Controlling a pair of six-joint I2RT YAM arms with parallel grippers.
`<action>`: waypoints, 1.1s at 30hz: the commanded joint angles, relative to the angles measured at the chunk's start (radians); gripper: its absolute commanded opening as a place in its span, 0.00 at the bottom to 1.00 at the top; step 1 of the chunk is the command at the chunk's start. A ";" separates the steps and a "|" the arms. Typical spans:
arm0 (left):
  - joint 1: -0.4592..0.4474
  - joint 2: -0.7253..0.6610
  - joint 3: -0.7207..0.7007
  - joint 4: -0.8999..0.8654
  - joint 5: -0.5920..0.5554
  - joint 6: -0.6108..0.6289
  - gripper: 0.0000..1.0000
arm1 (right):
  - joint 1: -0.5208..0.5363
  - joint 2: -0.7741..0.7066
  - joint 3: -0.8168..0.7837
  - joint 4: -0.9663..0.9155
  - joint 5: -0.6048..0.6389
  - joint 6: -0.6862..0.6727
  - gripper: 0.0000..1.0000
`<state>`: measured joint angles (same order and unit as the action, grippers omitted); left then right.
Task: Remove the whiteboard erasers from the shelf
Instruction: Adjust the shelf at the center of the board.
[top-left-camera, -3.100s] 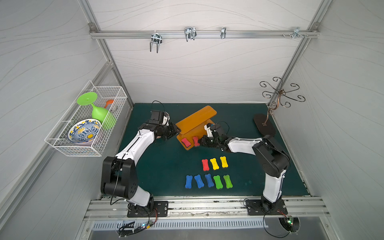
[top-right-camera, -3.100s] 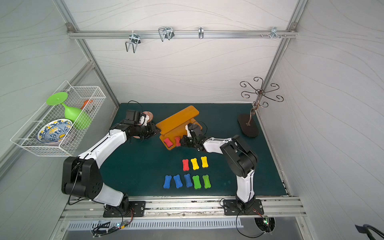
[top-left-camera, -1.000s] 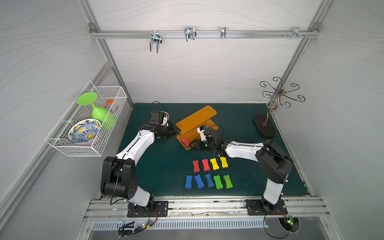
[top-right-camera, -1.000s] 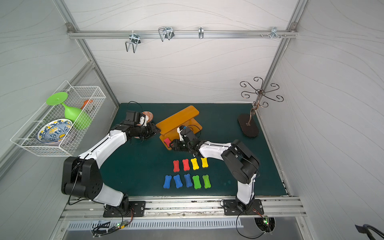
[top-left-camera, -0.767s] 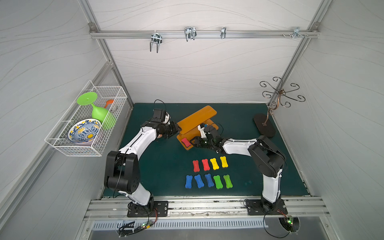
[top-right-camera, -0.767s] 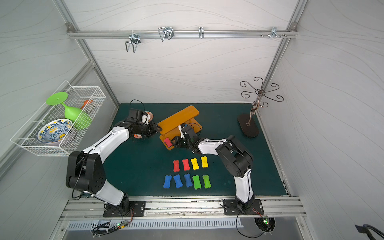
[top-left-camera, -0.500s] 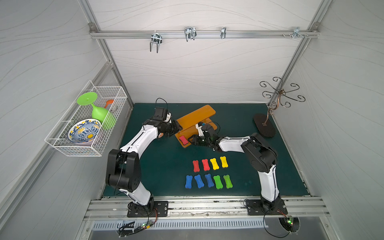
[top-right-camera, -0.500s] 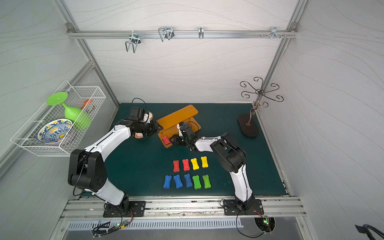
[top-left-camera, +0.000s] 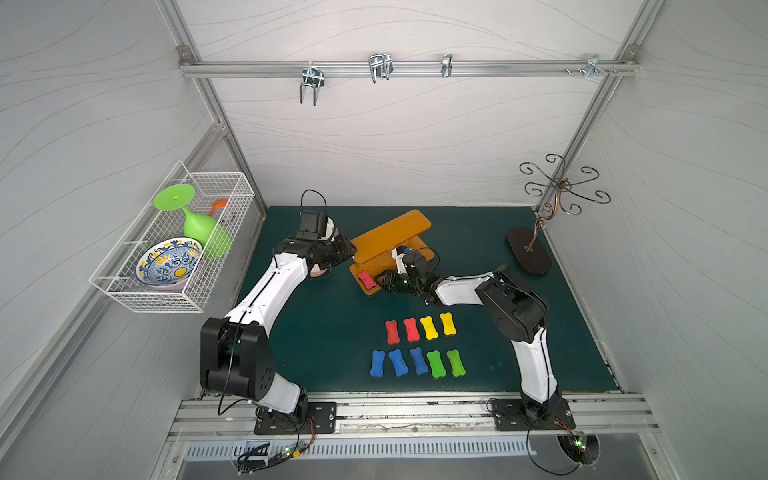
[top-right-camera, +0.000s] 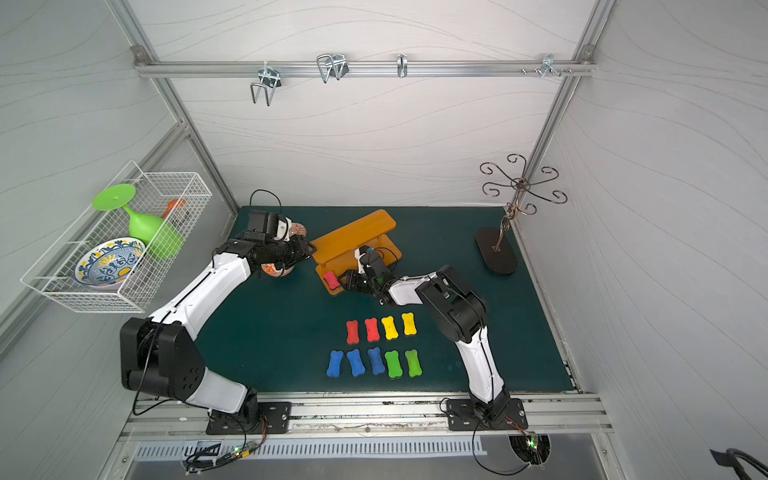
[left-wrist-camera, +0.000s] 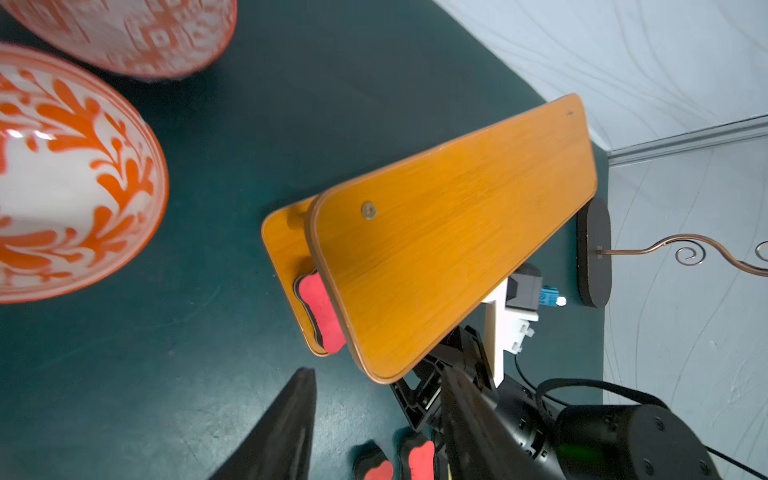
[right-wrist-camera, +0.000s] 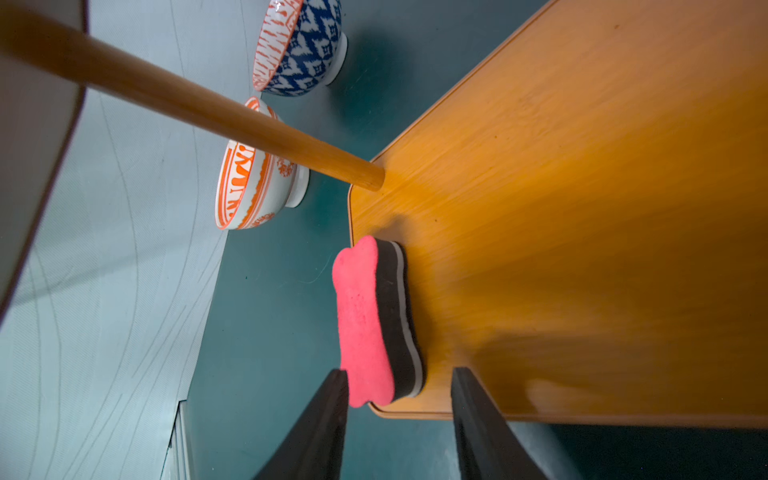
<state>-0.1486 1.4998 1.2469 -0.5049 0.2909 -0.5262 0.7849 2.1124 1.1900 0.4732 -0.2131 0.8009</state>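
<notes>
The orange-brown shelf stands at the back middle of the green mat. One red eraser lies on the near left corner of its lower board. My right gripper is open, and its fingertips flank the eraser's near end. My left gripper is open and empty, close to the shelf's left end. Several erasers lie in two rows on the mat, red and yellow behind, blue and green in front.
Two orange-patterned bowls sit under and behind my left wrist. A white wire basket with a bowl and a green glass hangs on the left wall. A black oval stand with metal scrolls is at the back right.
Three seconds ago two red erasers lay on the shelf; one is now in the row on the mat. My right gripper has come back to the shelf's left corner. My left arm shifted slightly toward the back.
</notes>
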 joint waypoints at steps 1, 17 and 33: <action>0.001 0.037 -0.025 0.063 -0.019 0.008 0.53 | -0.006 -0.011 -0.007 0.071 0.034 0.089 0.47; -0.019 0.147 0.013 0.041 0.046 0.023 0.42 | 0.031 0.111 0.121 -0.017 0.056 0.037 0.49; -0.019 0.149 0.001 0.042 0.057 0.014 0.37 | 0.061 0.121 0.110 -0.080 0.076 -0.064 0.35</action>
<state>-0.1627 1.6283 1.2301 -0.4446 0.3519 -0.5236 0.8341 2.2211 1.3209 0.4622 -0.1535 0.7914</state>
